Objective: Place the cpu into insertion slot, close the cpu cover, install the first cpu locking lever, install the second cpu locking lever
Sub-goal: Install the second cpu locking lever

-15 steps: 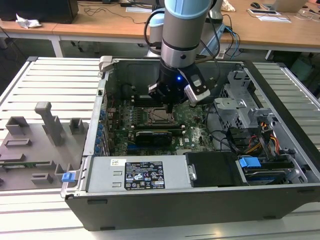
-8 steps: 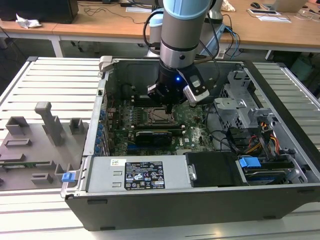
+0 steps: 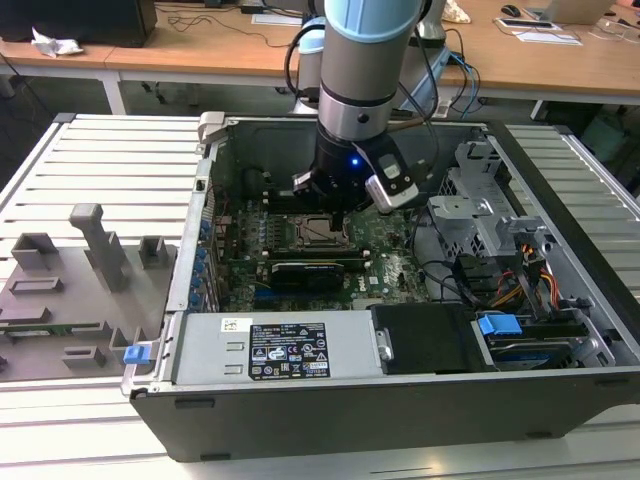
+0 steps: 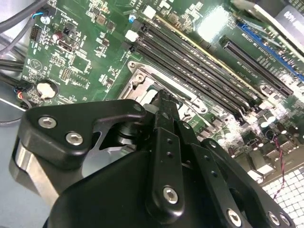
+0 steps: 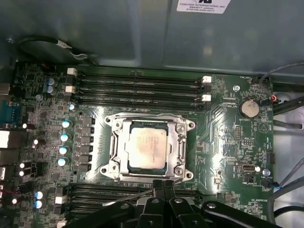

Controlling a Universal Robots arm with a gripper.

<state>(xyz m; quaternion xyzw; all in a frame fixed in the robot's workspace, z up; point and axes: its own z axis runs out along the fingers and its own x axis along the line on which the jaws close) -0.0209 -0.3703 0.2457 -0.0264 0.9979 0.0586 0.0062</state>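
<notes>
In the first wrist view the cpu (image 5: 147, 148), a dull silver-beige square, lies flat in the insertion slot (image 5: 110, 122) on the green board. The silver cpu cover (image 5: 120, 148) is down around it, its window framing the chip. My gripper (image 5: 164, 186) sits at the socket's edge just beside the cover, fingers pressed together and shut with nothing seen between them. A thin metal lever (image 5: 138, 193) runs along that same edge by the fingertips. In the exterior view the gripper (image 3: 340, 212) hangs low inside the open case over the cpu (image 3: 322, 232). The second wrist view has the fingers (image 4: 165, 100) over the socket frame (image 4: 141, 81).
Memory slots (image 5: 137, 88) flank the socket on two sides. A long black card (image 3: 305, 272), the grey power supply (image 3: 280, 350), a drive cage (image 3: 480, 210) and loose cables (image 3: 500, 285) crowd the case. A grey fixture plate (image 3: 70, 290) lies at the exterior view's left.
</notes>
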